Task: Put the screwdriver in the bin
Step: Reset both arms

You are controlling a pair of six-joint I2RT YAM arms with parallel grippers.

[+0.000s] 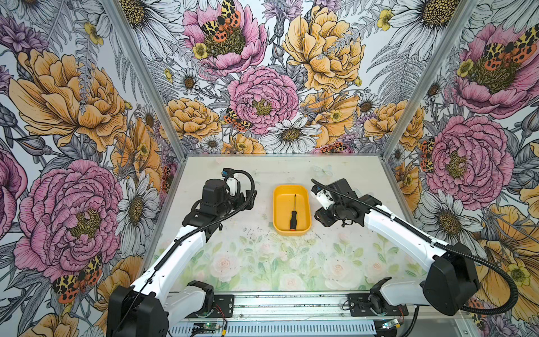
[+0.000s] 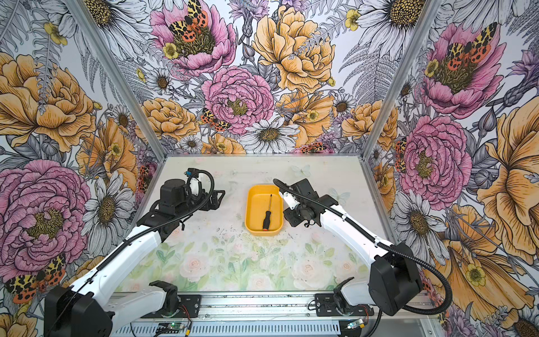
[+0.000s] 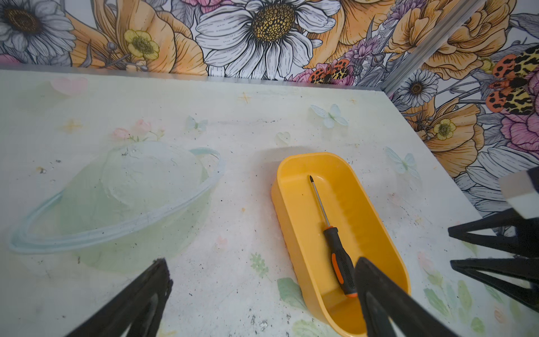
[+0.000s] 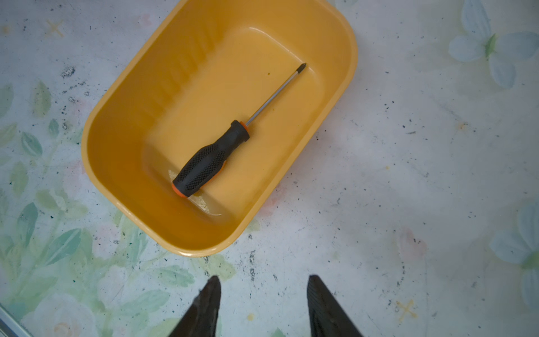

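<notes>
Screwdriver [image 1: 292, 214] lies flat inside the yellow bin [image 1: 276, 207], at the centre of the frame in both top views.
Left gripper [image 3: 262, 262] fingers spread wide, empty; right gripper [image 4: 264, 279] fingers parted, gripping nothing.

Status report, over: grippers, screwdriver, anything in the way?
Left gripper open, empty. Right gripper open, empty. Slim black-handled screwdriver lies in shallow yellow-orange plastic bin. Nothing blocking.

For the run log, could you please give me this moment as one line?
slim black-handled screwdriver: lying flat inside shallow yellow-orange plastic bin | left gripper: open, empty | right gripper: open, empty | placement: done
</notes>
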